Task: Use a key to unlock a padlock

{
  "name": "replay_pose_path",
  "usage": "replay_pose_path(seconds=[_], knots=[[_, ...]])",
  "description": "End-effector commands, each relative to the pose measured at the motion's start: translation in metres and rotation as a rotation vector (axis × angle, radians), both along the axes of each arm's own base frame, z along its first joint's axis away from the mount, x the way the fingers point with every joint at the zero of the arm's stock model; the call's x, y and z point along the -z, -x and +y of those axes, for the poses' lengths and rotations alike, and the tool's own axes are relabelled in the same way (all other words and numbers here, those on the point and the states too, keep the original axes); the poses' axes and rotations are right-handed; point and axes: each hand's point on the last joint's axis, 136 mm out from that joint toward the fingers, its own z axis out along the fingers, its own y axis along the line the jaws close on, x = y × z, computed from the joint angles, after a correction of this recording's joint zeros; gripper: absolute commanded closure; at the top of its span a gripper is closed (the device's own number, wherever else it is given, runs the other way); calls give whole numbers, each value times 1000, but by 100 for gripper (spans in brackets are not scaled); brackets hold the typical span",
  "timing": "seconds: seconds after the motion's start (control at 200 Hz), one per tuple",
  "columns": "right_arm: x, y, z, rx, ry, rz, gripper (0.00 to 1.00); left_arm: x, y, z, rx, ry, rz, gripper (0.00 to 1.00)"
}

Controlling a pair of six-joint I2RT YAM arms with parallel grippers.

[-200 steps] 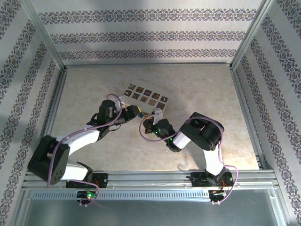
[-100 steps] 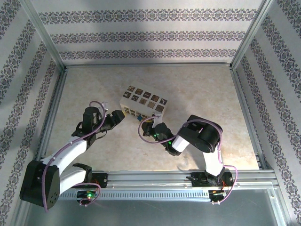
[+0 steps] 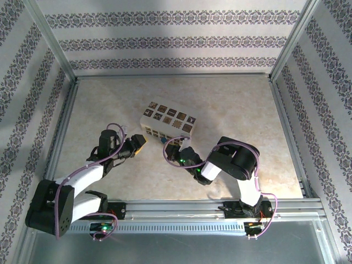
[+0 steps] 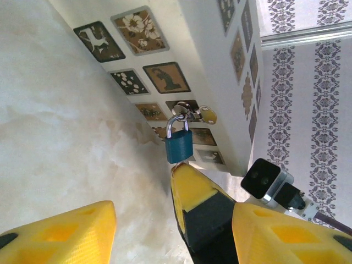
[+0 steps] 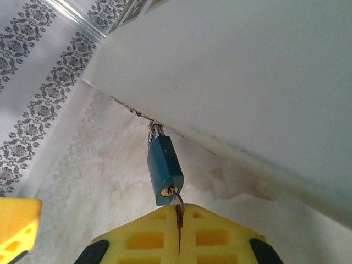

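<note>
Padlock [image 5: 164,170] hangs from the cream box [image 5: 247,82] at frame centre, its long axis pointing down at the right jaws. They are shut on the key [image 5: 177,201], whose tip is at the keyhole. The left jaws are open, empty and farther off.

— On the left?
— Stretched low and forward from the base, angled inward; at the left gripper [image 3: 141,144], wide apart, holding nothing.
— And on the right?
— Bent sharply at the elbow, reaching inward and low; at the right gripper [image 5: 179,220], pressed flat together, pinching the key [image 5: 179,203]. Facing each other, tips near, not touching.
</note>
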Motion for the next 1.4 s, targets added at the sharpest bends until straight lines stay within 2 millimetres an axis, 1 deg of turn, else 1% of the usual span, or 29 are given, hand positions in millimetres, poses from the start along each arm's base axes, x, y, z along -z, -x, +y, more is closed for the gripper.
replay_pose_path(seconds=[0.0,0.445,0.77,0.899,1.179,1.394], knots=[[-12,4,4,3,-61,-1,99,-11,-6,-3,1,65,-43,44],[-21,5,4,8,-91,3,99,-11,-13,-15,25,101,-46,47],[-27,5,4,10,-102,-3,98,-10,-23,-37,57,149,-52,48],[-25,5,4,13,-99,0,98,-10,-29,-46,67,180,-60,51],[-26,6,2,16,-102,-1,98,8,-36,-57,59,209,-31,56],[-25,5,4,15,-110,8,98,19,-41,-70,64,262,-14,59]])
